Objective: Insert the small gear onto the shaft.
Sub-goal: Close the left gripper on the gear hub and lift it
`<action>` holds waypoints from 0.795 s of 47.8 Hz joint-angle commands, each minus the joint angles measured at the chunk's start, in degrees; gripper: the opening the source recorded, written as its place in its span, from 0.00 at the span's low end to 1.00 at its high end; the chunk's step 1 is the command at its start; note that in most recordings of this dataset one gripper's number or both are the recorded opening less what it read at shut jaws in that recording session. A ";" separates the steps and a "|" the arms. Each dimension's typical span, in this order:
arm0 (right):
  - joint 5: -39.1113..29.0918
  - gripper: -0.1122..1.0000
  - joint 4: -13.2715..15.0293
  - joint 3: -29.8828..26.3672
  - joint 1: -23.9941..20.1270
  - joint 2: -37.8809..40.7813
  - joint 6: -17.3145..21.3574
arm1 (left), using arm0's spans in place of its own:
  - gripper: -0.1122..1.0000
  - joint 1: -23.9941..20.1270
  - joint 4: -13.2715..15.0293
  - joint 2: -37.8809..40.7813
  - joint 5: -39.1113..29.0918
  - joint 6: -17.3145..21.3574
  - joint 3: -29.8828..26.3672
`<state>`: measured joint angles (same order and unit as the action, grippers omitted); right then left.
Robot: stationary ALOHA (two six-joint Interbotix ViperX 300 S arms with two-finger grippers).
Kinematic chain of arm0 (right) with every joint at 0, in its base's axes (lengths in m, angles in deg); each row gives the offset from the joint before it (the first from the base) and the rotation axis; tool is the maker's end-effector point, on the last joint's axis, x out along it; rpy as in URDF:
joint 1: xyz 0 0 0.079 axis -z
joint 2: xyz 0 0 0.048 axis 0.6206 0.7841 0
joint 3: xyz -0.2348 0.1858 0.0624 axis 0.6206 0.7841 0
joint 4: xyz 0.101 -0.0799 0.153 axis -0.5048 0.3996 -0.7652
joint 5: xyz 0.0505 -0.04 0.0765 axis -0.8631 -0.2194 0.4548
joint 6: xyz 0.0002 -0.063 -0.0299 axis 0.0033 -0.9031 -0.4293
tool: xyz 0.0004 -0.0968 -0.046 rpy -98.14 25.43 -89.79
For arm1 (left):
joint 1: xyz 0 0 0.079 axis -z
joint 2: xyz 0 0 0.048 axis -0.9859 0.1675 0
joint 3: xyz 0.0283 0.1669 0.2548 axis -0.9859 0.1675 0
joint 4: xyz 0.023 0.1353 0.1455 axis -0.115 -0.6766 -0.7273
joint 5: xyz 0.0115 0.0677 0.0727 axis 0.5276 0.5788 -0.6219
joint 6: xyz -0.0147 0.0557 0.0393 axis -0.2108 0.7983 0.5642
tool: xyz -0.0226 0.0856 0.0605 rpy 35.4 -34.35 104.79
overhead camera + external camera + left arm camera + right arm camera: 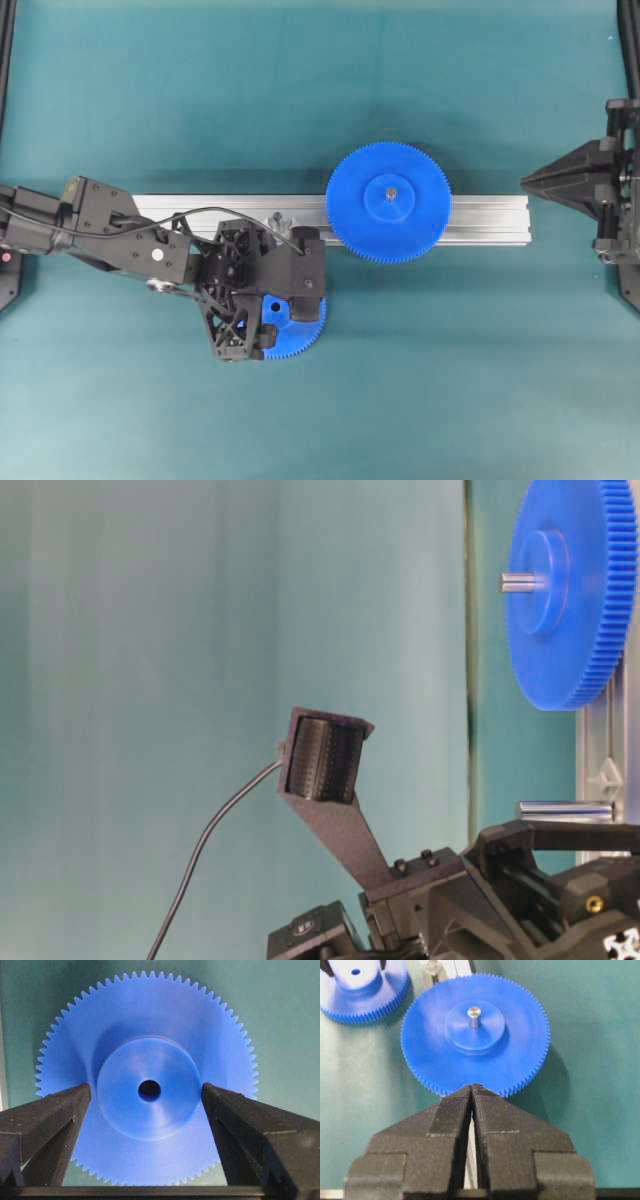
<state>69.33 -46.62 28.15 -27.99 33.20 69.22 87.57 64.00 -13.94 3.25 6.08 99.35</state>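
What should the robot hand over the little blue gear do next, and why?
Probably close the left gripper on the small gear's hub: its open jaws already stand on either side of the hub, not yet squeezing, and the gear lies on the table, off the shaft.

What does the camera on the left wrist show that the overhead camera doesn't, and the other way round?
Only the left wrist view shows the small gear's hub and dark centre hole up close, framed by the open left gripper's fingers. Only the overhead view shows the larger gear on its pin, the aluminium rail and the right gripper, parked far right. Both show the small gear lying flat on the green mat beneath the left gripper.
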 commanded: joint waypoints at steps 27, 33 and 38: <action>0.35 0.20 -0.09 -0.26 0.18 0.18 0.53 | 0.93 0.26 -0.09 1.05 0.26 -0.26 -1.41; 0.35 0.20 -0.09 -0.26 0.09 0.09 0.53 | 0.93 0.18 -0.18 1.49 0.26 -0.26 -1.23; 0.44 0.20 0.00 -0.18 0.18 0.09 0.53 | 0.93 0.26 -0.18 1.67 0.18 -0.18 -1.32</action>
<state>69.33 -46.53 28.50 -27.99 33.03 69.22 87.65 64.00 -12.09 3.33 5.90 98.48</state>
